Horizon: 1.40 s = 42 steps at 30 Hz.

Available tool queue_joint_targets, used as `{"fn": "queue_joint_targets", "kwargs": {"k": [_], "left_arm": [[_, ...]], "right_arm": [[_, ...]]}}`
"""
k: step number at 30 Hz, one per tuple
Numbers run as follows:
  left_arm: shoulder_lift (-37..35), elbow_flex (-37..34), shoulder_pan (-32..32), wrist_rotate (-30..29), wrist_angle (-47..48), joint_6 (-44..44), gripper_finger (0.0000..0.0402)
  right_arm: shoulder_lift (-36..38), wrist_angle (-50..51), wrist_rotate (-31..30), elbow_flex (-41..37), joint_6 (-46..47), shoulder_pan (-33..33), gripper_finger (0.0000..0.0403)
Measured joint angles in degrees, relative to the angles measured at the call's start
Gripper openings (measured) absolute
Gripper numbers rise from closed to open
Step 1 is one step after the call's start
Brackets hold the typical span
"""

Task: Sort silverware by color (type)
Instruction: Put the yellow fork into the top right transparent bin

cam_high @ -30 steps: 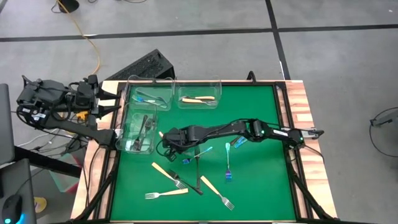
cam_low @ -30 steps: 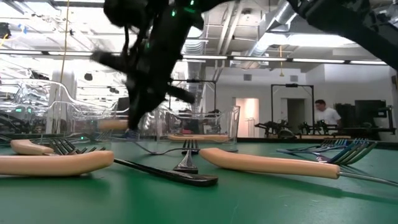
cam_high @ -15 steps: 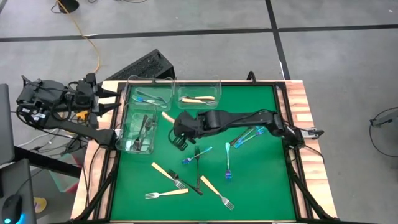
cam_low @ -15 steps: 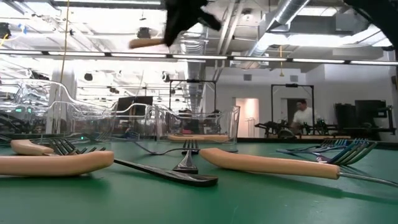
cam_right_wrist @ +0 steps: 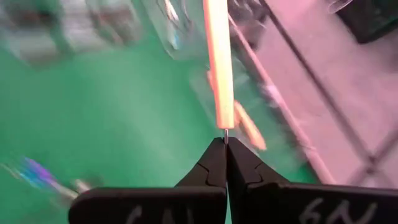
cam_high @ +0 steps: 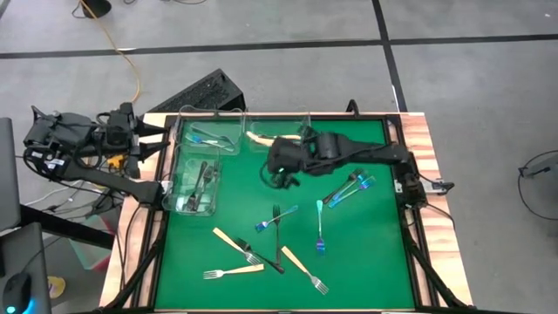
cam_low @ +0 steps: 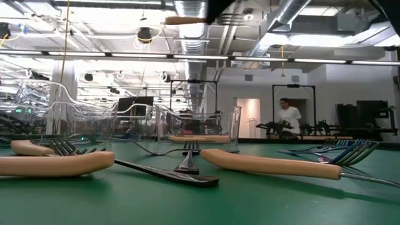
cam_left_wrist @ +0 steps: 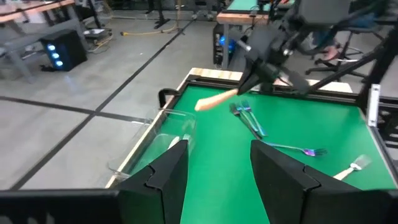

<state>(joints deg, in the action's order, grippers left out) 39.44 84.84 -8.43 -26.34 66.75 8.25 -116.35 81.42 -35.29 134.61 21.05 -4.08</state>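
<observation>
Now right claw (cam_high: pixel 277 163) lifted tan fork (cam_high: pixel 259 138) over bin (cam_high: pixel 279 128).

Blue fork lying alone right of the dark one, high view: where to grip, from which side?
Grip the blue fork mid-shaft, straight down from above, closing across its narrow width: it lies flat, bare green mat along both sides. The right gripper is shut on a tan fork.

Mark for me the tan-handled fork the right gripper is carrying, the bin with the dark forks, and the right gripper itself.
Tan-handled fork (cam_right_wrist: pixel 217 62): right wrist view, mid-handle.
Clear plastic bin holding dark forks (cam_high: pixel 180 179): high view, left wall.
Right gripper (cam_right_wrist: pixel 225 144): right wrist view, where its fingertips meet on the fork.
</observation>
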Motion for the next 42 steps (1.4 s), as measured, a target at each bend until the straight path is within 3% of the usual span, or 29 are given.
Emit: {"fn": "queue_joint_targets", "kwargs": {"k": [6,12,17,27,33,38,42], "left_arm": [[0.00,0.00,0.01,-6.72,-0.01,2.04,0.0160],[0.02,0.00,0.01,-13.20,-0.07,4.04,0.0160],[0.02,0.00,0.02,-14.51,-0.11,6.03,0.0160],[0.02,0.00,0.02,-17.83,2.20,13.49,0.0160],[0.03,0.00,0.02,-19.58,3.60,16.50,0.0160],[0.04,0.00,0.02,-22.08,4.84,16.25,0.0160],[0.04,0.00,0.01,-25.38,4.82,13.74,0.0160]], "right_arm": [[2.06,1.44,0.90,0.07,-11.16,4.80,0.0007],[6.78,1.13,11.17,0.13,-20.58,10.49,0.0007],[11.33,2.35,20.95,0.02,-27.01,14.68,0.0007],[22.09,3.94,31.36,-2.67,-32.08,21.97,0.0007],[31.39,-6.86,35.39,-18.23,-34.02,24.42,0.0007],[39.51,-26.97,39.29,-38.90,-33.00,27.39,0.0007],[41.21,-44.96,40.41,-52.89,-30.18,29.09,0.0007]]}}
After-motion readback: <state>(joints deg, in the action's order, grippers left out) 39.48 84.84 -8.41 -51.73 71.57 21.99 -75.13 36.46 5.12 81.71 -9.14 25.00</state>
